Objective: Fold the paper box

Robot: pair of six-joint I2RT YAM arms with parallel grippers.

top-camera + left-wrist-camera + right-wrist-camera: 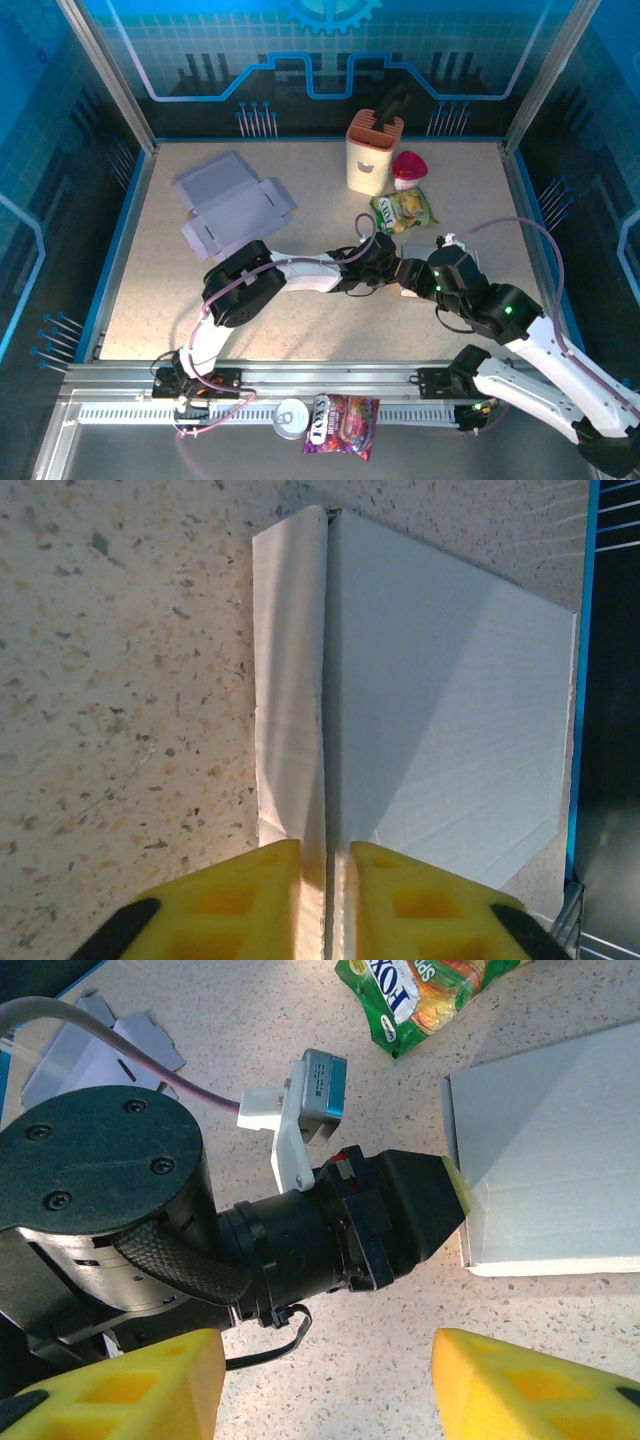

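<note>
Your left gripper (327,858) seems clamped on the box (440,700), right of table centre. It grips the raised crease (292,680), which runs straight ahead of its fingers. The right gripper (328,1365) hovers close above, jaws apart, with the box ahead and to its right.

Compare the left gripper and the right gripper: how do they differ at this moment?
The left gripper is closed on a raised flap of the white paper box, while the right gripper stands wide open. The left gripper holds paper and the right gripper holds nothing. Both are yellow at the tips.
</note>
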